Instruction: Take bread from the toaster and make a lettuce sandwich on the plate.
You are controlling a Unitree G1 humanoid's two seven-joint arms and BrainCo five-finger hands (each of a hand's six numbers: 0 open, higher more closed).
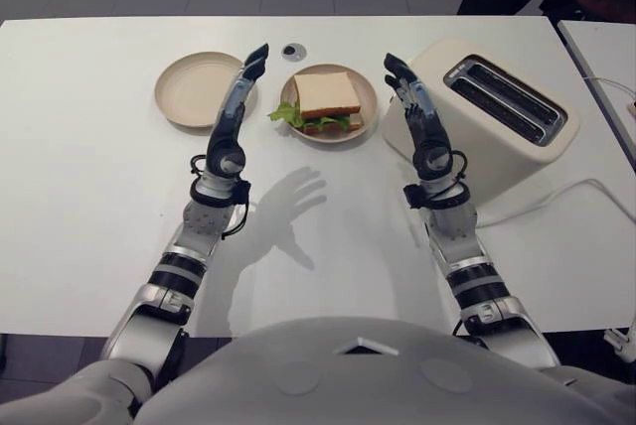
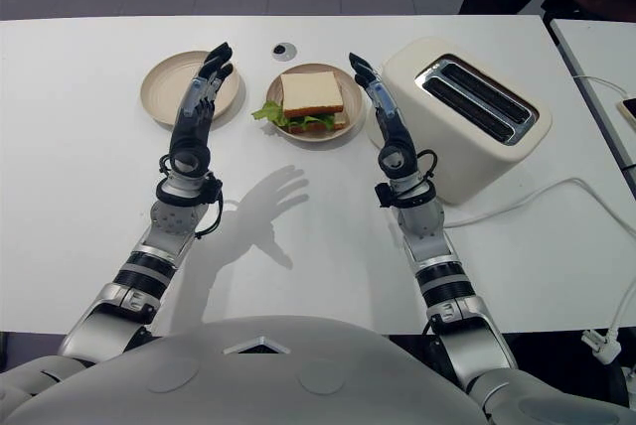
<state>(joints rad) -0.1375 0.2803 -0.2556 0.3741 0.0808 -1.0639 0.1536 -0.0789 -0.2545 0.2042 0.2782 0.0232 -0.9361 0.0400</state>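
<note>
Sandwich [image 1: 326, 95]: it sits on the tan plate [image 1: 370, 97] in the middle of the counter [image 1: 89, 207]. There is bread on top, green lettuce poking out on the left, and bread below. It looks done.
Toaster [image 1: 502, 107]: it stands on the right, just beside the sandwich plate. Its two slots look dark inside, so I think the bread is all out.
Left hand [image 1: 237, 107]: flat and loose, fingers straight, holding nothing. It hangs over the counter between the two plates.
Right hand [image 1: 417, 112]: flat too, holding nothing, between the sandwich plate and the toaster.
Why the hands are so: one is on each side of the sandwich and neither touches it. I think nothing is left to grab.
Second plate [image 1: 189, 87]: round and tan, on the left.
Counter: white and smooth, with a small dark round hole [image 1: 294, 50] behind the plates. The toaster's white cord [image 1: 556, 195] trails along the right.
Room: grey tile floor behind the counter.
</note>
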